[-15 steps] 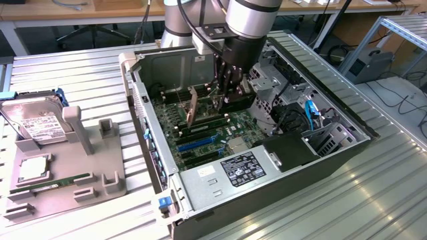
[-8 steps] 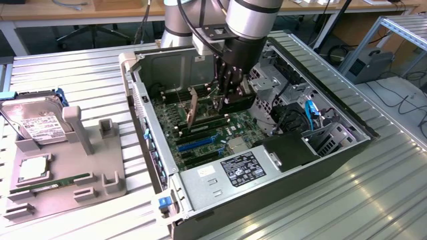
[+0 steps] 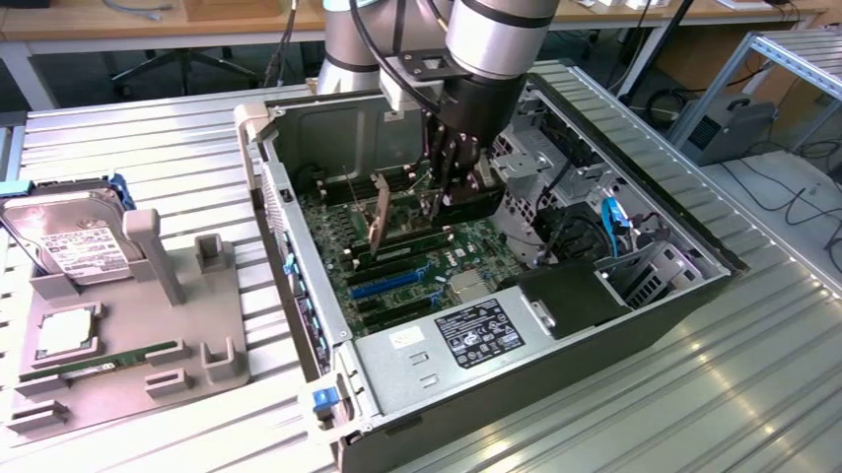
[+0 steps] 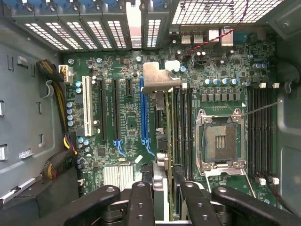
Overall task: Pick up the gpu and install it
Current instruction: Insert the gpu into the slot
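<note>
Inside the open computer case (image 3: 283,187), my gripper (image 3: 460,202) is shut on the gpu (image 3: 379,212), which stands on edge above the motherboard (image 3: 394,286). From the wrist, the gpu (image 4: 159,79) appears edge-on: its silver bracket points toward the rear slot covers, and its thin body runs back between my fingers (image 4: 141,195). My gripper (image 4: 162,188) holds it just beside the long blue expansion slot (image 4: 143,113). I cannot tell whether the card touches a slot.
The CPU socket (image 4: 221,139) and memory slots lie beside the card. A power supply (image 3: 467,335) and drive cages with cables (image 3: 618,227) crowd the case. Outside, a grey fixture (image 3: 197,345) holds a hard drive (image 3: 73,246), a CPU (image 3: 66,330) and a memory stick (image 3: 112,360).
</note>
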You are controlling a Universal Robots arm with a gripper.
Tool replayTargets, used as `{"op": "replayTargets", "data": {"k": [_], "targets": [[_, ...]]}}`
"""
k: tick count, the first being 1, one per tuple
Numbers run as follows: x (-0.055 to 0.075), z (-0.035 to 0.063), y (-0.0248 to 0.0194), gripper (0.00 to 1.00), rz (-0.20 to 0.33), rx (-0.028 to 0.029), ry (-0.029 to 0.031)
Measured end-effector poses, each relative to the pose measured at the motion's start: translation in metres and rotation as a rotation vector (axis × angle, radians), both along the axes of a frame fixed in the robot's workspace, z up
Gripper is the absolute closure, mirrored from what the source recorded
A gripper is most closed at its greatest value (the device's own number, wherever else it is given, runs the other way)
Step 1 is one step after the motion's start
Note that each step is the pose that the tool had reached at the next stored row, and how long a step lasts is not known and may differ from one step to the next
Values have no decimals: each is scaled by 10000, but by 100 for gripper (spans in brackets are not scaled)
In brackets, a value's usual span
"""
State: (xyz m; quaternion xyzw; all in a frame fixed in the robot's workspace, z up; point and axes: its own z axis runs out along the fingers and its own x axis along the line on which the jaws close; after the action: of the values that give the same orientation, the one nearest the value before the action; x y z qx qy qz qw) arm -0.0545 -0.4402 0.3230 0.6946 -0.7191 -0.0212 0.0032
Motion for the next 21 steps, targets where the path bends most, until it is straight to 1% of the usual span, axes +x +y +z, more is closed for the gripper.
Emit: {"op": "replayTargets", "data": {"k": [21], "targets": [[-9,-14,-36,73,0,0,0]]}}
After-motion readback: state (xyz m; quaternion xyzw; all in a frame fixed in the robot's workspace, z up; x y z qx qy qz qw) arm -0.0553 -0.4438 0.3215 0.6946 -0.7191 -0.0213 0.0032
